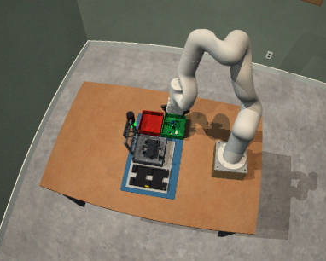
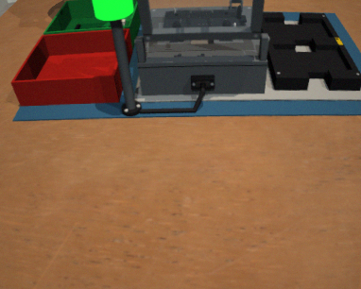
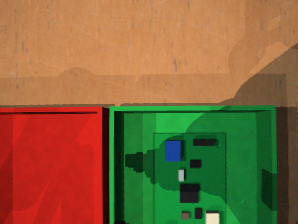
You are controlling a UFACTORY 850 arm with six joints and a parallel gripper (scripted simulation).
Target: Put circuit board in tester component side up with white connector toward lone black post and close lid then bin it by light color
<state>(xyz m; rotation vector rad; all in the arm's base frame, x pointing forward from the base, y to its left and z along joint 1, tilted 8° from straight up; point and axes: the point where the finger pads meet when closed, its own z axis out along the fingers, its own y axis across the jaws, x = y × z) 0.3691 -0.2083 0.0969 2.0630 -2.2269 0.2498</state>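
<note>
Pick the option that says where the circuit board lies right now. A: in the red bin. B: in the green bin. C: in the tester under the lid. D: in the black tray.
B: the wrist view shows the circuit board lying flat on the floor of the green bin, component side up, while the red bin beside it holds nothing visible; the end effector is open and holds nothing.

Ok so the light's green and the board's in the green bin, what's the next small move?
Probably just lift the arm clear and stop. The circuit board lies flat inside the green bin, the signal light is green, and the jaws are open, holding nothing.
</note>
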